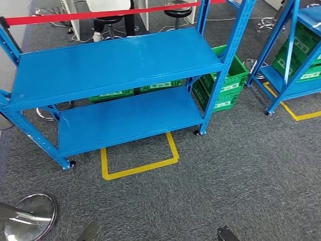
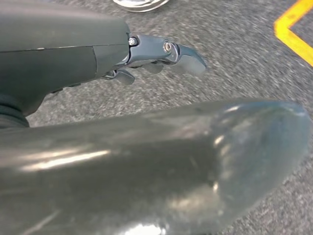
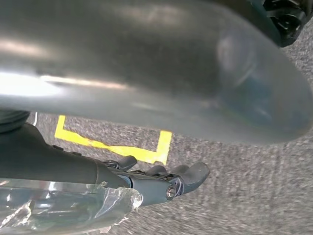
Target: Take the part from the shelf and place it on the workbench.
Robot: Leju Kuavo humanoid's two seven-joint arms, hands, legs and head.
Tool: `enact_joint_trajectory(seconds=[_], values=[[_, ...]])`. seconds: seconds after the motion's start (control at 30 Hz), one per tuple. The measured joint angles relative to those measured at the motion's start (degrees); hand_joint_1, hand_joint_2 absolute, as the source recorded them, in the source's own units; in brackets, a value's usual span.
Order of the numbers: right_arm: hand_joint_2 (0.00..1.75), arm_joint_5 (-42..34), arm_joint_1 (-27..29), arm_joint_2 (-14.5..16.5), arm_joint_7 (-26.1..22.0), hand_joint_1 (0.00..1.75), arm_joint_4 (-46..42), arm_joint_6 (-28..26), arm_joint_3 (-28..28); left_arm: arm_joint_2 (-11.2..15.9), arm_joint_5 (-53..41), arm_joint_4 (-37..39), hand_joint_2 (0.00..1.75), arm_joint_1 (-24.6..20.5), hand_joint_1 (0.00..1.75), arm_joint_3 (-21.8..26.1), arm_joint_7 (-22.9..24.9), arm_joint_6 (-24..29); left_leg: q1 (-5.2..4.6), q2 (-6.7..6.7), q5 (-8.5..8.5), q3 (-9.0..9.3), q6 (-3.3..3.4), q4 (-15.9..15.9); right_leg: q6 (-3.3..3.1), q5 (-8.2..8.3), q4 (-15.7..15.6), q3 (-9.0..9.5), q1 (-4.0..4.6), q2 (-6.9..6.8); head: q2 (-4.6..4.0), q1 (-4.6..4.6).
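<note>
Ahead of the robot, in the head view, stands a blue shelf rack (image 1: 113, 65) on small castors, its two flat boards facing the camera. Green crates (image 1: 227, 83) sit on the floor behind its right post. A yellow tape outline (image 1: 140, 168) marks the grey carpet (image 1: 234, 170) at the front edge of the lower board, and a red band (image 1: 95, 15) runs across behind the rack's top. A second blue rack (image 1: 287, 50) holding more green crates stands well apart to the right. A shiny round stool base (image 1: 32, 216) lies at the lower left.

Both arms hang low over the carpet. The left hand (image 2: 162, 54) is released: its dark fingers stretch out straight, apart from the thick grey thumb, with nothing between them. The right hand (image 3: 162, 181) also has its fingers extended, and a crumpled piece of clear plastic wrapping (image 3: 66, 208) lies right against it, on the side away from the thumb. Whether the hand is actually grasping that wrapping cannot be told, nor whether it contains the part; no other candidate for the part can be made out
</note>
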Motion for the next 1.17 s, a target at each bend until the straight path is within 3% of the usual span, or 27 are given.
enact_joint_trajectory(seconds=[0.07, 0.13, 0.23, 0.3, 0.37, 0.43, 0.47, 0.5, 0.57, 0.6, 0.63, 0.67, 0.73, 0.8, 0.83, 0.87, 0.9, 0.93, 1.0, 1.03, 1.07, 1.13, 1.17], values=[[0.0, -0.09, -0.04, 0.03, -0.08, 0.0, -0.01, 0.06, 0.03, 0.04, -0.04, 0.0, 0.0, 0.04, 0.0, 0.01, 0.0, -0.02, 0.02, -1.49, -0.43, 0.36, -0.11, 0.04, -0.31, 4.62, -7.34, 2.89, -0.07, 0.69, 0.0, 0.03], [0.0, -0.48, -0.3, 0.1, -0.33, 0.0, -0.02, 0.41, 0.03, 0.09, -0.13, 0.0, 0.0, 0.12, 0.0, 0.02, 0.01, 0.19, -0.13, -2.48, -1.2, 0.56, -0.5, 0.19, -0.46, 6.69, -14.3, 6.07, -0.19, 1.66, 0.01, 0.08], [0.0, -1.01, -0.6, 0.24, -0.55, 0.0, -0.02, 1.17, 0.02, 0.2, -0.17, 0.0, 0.0, 0.4, 0.0, 0.03, 0.02, 0.88, -0.13, -3.0, -1.99, 0.71, -1.32, 0.06, -1.08, 5.77, -15.99, 7.42, -0.18, 1.96, 0.02, 0.07], [0.0, -1.07, -0.48, 0.4, -0.62, 0.0, -0.03, 1.47, -0.01, 0.25, -0.22, -0.01, 0.0, 0.42, 0.0, 0.04, -0.01, 1.12, -0.17, -1.49, -2.74, 0.63, -1.94, 1.19, -1.77, 5.37, -16.44, 8.37, -0.34, 1.71, 0.02, -0.23], [0.0, -1.11, -0.26, 0.5, -0.75, 0.0, -0.07, 1.54, -0.07, 0.2, -0.31, -0.01, 0.0, 0.16, 0.0, 0.05, -0.07, 1.28, -0.19, 1.18, -4.82, -2.3, -2.56, 6.66, -2.25, 4.75, -17.18, 9.79, -0.44, 1.21, 0.02, -0.72], [0.0, -1.13, 0.15, 0.47, -0.86, 0.0, -0.07, 1.53, -0.13, 0.15, -0.41, -0.01, 0.0, 0.06, 0.0, 0.07, -0.1, 1.42, -0.01, 2.42, -6.77, -7.82, -2.95, 14.64, -2.31, 3.73, -17.71, 11.38, -0.44, 0.66, 0.01, -0.94], [0.0, -1.13, 0.4, 0.46, -0.91, 0.0, -0.07, 1.53, -0.15, 0.15, -0.49, -0.01, 0.0, 0.19, 0.0, 0.08, -0.12, 1.5, 0.07, 2.55, -6.27, -10.04, -3.04, 17.01, -2.19, 3.04, -17.88, 12.35, -0.49, 0.47, 0.01, -0.97], [0.0, -1.11, 0.62, 0.47, -0.95, 0.0, -0.06, 1.54, -0.16, 0.16, -0.59, 0.0, 0.0, 0.37, 0.0, 0.11, -0.16, 1.59, 0.12, 2.57, -4.28, -11.24, -3.09, 17.1, -2.03, 2.24, -18.05, 13.5, -0.57, 0.33, 0.0, -0.98], [0.0, -1.07, 0.87, 0.49, -1.03, 0.0, -0.06, 1.56, -0.16, 0.15, -0.78, 0.0, 0.0, 0.68, 0.0, 0.24, -0.31, 1.8, 0.2, 2.74, 2.84, -10.62, -3.06, 11.0, -1.62, 0.44, -18.58, 16.14, -0.79, 0.16, 0.0, -0.99], [0.0, -1.05, 0.91, 0.49, -1.07, 0.0, -0.07, 1.57, -0.16, 0.13, -0.85, 0.02, 0.0, 0.77, 0.0, 0.32, -0.4, 1.89, 0.04, 2.97, 5.44, -9.6, -3.04, 7.62, -1.32, -0.49, -19.03, 17.43, -0.77, 0.06, -0.01, -0.99], [0.0, -1.04, 0.9, 0.49, -1.1, 0.0, -0.07, 1.56, -0.16, 0.1, -0.89, 0.04, 0.0, 0.81, 0.0, 0.4, -0.51, 2.02, -0.09, 3.19, 6.47, -8.29, -2.82, 4.65, -0.96, -1.31, -19.54, 18.52, -0.72, 0.0, -0.01, -1.07], [0.0, -1.04, 0.86, 0.49, -1.14, 0.0, -0.09, 1.54, -0.17, 0.06, -0.91, 0.06, 0.0, 0.78, 0.0, 0.48, -0.6, 2.12, -0.23, 3.33, 6.09, -7.22, -2.43, 2.94, -0.56, -1.95, -20.18, 19.44, -0.63, -0.1, -0.02, -1.04], [0.0, -0.99, 0.62, 0.49, -1.17, 0.0, -0.14, 1.52, -0.18, 0.02, -0.95, 0.07, 0.0, 0.67, 0.0, 0.66, -0.76, 2.32, -0.28, 3.25, 3.35, -5.63, -1.28, 1.79, 0.28, -1.91, -20.71, 20.86, -0.54, -0.18, -0.01, -1.04], [0.0, -0.94, 0.18, 0.54, -1.19, 0.0, -0.2, 1.51, -0.17, 0.05, -0.98, 0.06, 0.0, 0.7, 0.0, 0.87, -0.87, 2.46, 0.02, 3.1, 1.99, -4.15, -0.37, 1.03, 1.12, 0.26, -16.45, 19.07, -0.58, -0.15, -0.01, -0.93], [0.0, -0.93, 0.04, 0.58, -1.2, 0.0, -0.22, 1.51, -0.17, 0.08, -0.97, 0.07, 0.0, 0.8, 0.0, 0.96, -0.9, 2.61, 0.14, 3.09, 1.54, -3.02, -0.05, 0.53, 1.49, 1.27, -12.25, 16.59, -0.6, -0.1, 0.0, -0.91], [0.0, -0.93, 0.07, 0.63, -1.17, 0.0, -0.24, 1.51, -0.17, 0.08, -0.96, 0.09, 0.0, 0.96, 0.0, 1.06, -0.92, 2.83, 0.24, 3.03, 1.05, -1.67, 0.17, -0.05, 1.7, 1.3, -7.79, 13.62, -0.61, -0.09, 0.0, -0.86], [0.0, -0.9, 0.27, 0.67, -1.11, 0.0, -0.22, 1.51, -0.19, 0.04, -0.94, 0.13, 0.0, 1.15, 0.0, 1.18, -0.94, 3.02, 0.24, 2.95, 0.52, -0.27, 0.33, -0.6, 1.73, 0.0, -4.17, 10.81, -0.57, -0.11, 0.0, -0.84], [0.0, -0.85, 0.53, 0.66, -1.07, 0.0, -0.21, 1.51, -0.22, -0.03, -0.93, 0.15, 0.0, 1.38, 0.0, 1.29, -0.94, 3.08, 0.23, 2.74, -0.07, 1.15, 0.43, -1.16, 1.6, -2.61, -2.07, 8.39, -0.49, -0.1, 0.0, -0.81], [0.0, -0.5, 0.94, 0.64, -1.05, 0.0, -0.19, 1.54, -0.26, -0.14, -1.01, 0.18, 0.0, 1.7, 0.0, 1.44, -0.94, 2.95, 0.23, 1.8, -1.4, 3.78, 0.46, -2.1, 1.18, -8.23, -1.95, 4.57, -0.22, -0.06, 0.0, -0.81], [0.0, -0.25, 1.06, 0.64, -1.1, 0.0, -0.19, 1.58, -0.27, -0.17, -1.06, 0.18, 0.0, 1.71, 0.0, 1.46, -0.94, 2.86, 0.23, 1.16, -2.07, 4.92, 0.44, -2.4, 0.93, -8.9, -3.6, 3.15, -0.06, 0.07, 0.0, -0.82], [0.0, -0.02, 1.21, 0.64, -1.14, 0.0, -0.17, 1.65, -0.27, -0.21, -1.1, 0.18, 0.0, 1.63, 0.0, 1.48, -0.93, 2.84, 0.22, 0.45, -2.78, 5.92, 0.38, -2.58, 0.63, -6.88, -6.24, 2.05, 0.08, 0.48, 0.0, -0.82], [0.0, 0.23, 1.73, 0.53, -1.14, 0.0, -0.08, 1.8, -0.27, -0.34, -1.12, 0.25, 0.0, 1.49, 0.0, 1.5, -0.81, 2.8, 0.22, -1.01, -4.23, 7.25, 0.11, -2.43, -0.25, 4.04, -12.93, 0.67, 0.29, 2.76, 0.01, -0.83], [0.0, 0.25, 1.89, 0.49, -1.14, 0.0, -0.05, 1.84, -0.27, -0.38, -1.12, 0.28, 0.0, 1.47, 0.0, 1.51, -0.77, 2.79, 0.22, -1.38, -4.6, 7.51, 0.03, -2.34, -0.5, 7.66, -14.77, 0.42, 0.32, 3.54, 0.01, -0.84]])
